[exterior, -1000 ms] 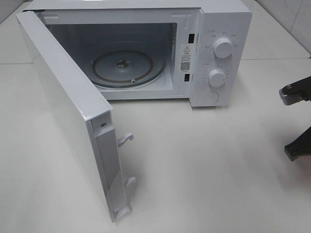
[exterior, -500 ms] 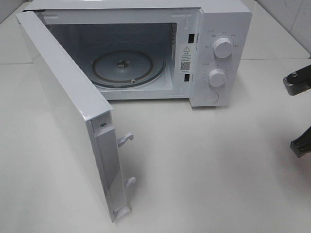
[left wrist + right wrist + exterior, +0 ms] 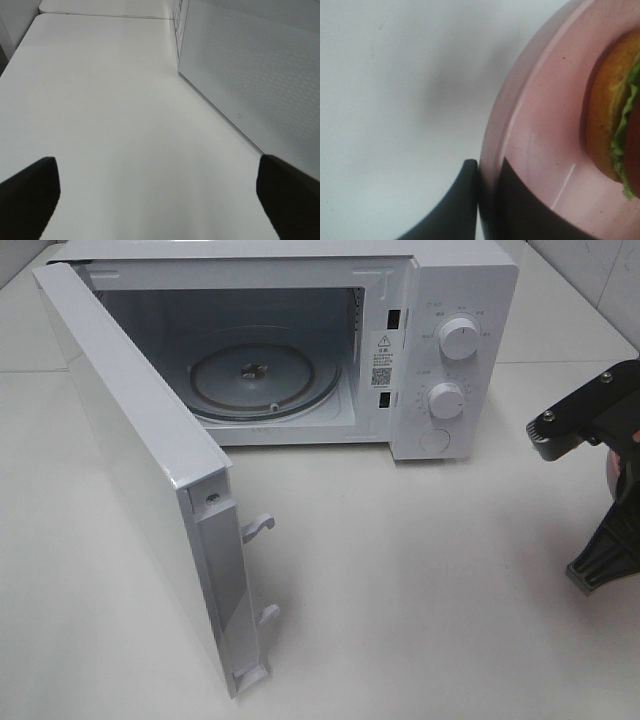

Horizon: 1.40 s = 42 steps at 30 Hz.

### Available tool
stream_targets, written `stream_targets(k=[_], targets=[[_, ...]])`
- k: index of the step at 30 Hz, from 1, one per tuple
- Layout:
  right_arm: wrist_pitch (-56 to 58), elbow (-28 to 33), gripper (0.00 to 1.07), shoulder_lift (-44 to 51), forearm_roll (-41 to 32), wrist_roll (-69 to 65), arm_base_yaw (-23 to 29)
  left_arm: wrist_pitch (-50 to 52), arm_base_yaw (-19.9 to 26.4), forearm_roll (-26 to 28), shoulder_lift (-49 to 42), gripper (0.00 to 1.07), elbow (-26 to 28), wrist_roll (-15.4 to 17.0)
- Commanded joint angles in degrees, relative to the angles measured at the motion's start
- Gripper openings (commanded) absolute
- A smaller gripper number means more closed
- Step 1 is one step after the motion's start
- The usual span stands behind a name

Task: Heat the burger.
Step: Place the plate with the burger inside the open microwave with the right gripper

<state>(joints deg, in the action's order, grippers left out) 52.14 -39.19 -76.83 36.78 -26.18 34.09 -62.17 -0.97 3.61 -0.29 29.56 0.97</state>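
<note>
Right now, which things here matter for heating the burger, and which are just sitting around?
For the job: burger; pink plate under it; right claw pinching the plate's rim; microwave with its door open; turntable.
Just about: left claw, open and holding nothing; white table.

The burger (image 3: 606, 107) shows a golden-brown bun, frilly green lettuce and a red layer. It sits on the pink plate (image 3: 532, 150), partly out of frame.

Soft, even light; burger (image 3: 606, 100) and plate (image 3: 540, 137) blurred close-up.
</note>
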Motion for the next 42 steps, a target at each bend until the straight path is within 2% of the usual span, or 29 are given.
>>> stream_targets(k=[1,20,34,42], targets=[[1.15,0.0,0.0,0.46,3.04,1.66,2.52,0.86,-0.06,0.46,-0.86,1.0,0.06,-0.06],[2.12,0.34,0.0,0.46,3.78,6.13,14.21,0.86,-0.06,0.46,-0.86,1.0,0.06,-0.06],[-3.04,7.62,0.0,2.18,5.27,6.19,15.41,0.86,-0.06,0.46,-0.86,1.0,0.06,-0.06],[-3.95,8.08,0.0,2.29,5.73,6.7,15.41,0.86,-0.06,0.46,-0.86,1.0,0.06,-0.06]])
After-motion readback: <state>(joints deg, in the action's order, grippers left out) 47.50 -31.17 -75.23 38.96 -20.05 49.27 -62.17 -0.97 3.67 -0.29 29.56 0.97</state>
